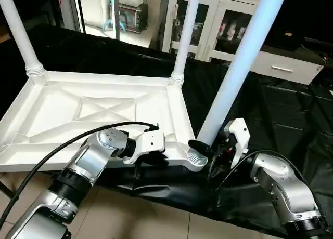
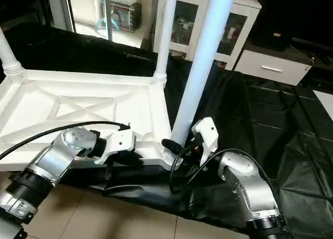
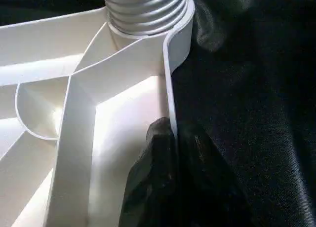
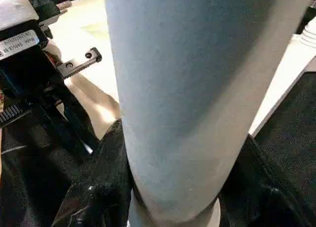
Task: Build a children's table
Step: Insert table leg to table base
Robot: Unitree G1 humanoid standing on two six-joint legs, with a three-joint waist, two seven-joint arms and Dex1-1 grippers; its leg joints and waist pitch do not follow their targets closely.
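Note:
The children's table top (image 1: 62, 111) lies upside down on black cloth, its X-ribs facing up. Two white legs (image 1: 21, 36) (image 1: 186, 36) stand in the far corner sockets. A third leg (image 1: 237, 67) rises from the near right socket (image 1: 195, 158). My right gripper (image 1: 207, 145) is shut around this leg just above its threaded base; the tube (image 4: 187, 89) sits between the black fingers (image 4: 98, 187). My left gripper (image 1: 151, 160) is shut on the top's near rim, and its fingers (image 3: 153, 158) pinch the thin rim wall (image 3: 168, 89) close to that socket.
Black cloth (image 1: 281, 109) covers the work surface and hangs over its near edge above the tiled floor (image 1: 140, 218). A white glass-door cabinet (image 1: 221, 21) and a white drawer unit (image 1: 283, 67) stand behind. A black cable (image 1: 52, 156) runs along my left forearm.

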